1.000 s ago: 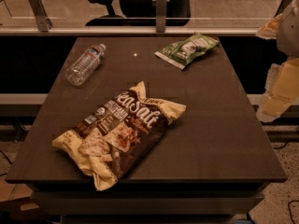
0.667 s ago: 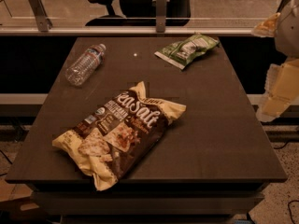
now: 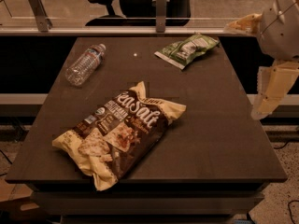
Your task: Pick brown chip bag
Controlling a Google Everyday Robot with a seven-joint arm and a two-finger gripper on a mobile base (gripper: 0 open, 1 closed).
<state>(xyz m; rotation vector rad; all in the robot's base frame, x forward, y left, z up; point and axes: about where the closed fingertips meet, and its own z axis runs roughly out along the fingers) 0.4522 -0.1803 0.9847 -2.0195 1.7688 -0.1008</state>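
The brown chip bag is judged light, crinkly and slippery; its middle should be pinched. The gripper is held well right of it; it is fully open.

One brown chip bag, one green bag, one bottle, jaws at right.

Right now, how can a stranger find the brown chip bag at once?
On the dark table, the brown chip bag lies toward the front left, far from the gripper beyond the right edge. It is the biggest item, brown with white lettering, unlike the green bag.
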